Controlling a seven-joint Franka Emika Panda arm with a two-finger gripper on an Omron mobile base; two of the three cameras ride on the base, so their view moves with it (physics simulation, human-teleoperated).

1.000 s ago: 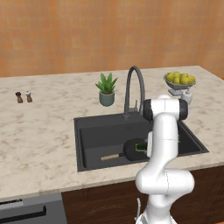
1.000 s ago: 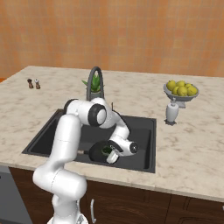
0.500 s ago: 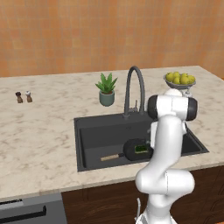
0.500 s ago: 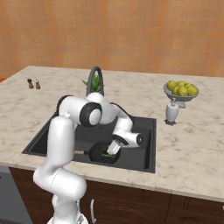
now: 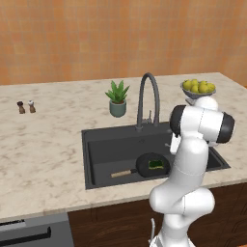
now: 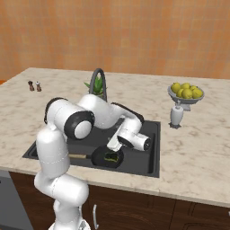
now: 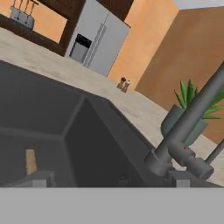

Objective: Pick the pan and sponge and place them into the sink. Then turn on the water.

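The black pan [image 5: 144, 165] lies in the dark sink [image 5: 108, 149], its wooden handle [image 5: 122, 172] pointing left. The green and yellow sponge [image 5: 155, 164] rests inside the pan. From the right base view, the sponge [image 6: 111, 157] sits in the pan [image 6: 99, 160], and my gripper [image 6: 114, 143] hovers just above them over the sink [image 6: 151, 155]. In the hand view my gripper [image 7: 109, 181] is open and holds nothing. It faces the sink wall [image 7: 100, 148] and the faucet [image 7: 192, 118], with the pan handle [image 7: 29, 161] low at the left. The water is out of view; the faucet [image 5: 147, 96] looks dry.
A potted plant [image 5: 117, 99] stands behind the sink, left of the faucet. A bowl of lemons [image 6: 186, 92] and a white bottle [image 6: 176, 116] sit on the counter to the right. Two small shakers [image 5: 26, 107] stand far left. My own arm [image 5: 193, 144] hides the sink's right side.
My hand has lifted off the pan and turned toward the faucet base, and the upper arm has swung round. The pan and the sponge in it have stayed put.
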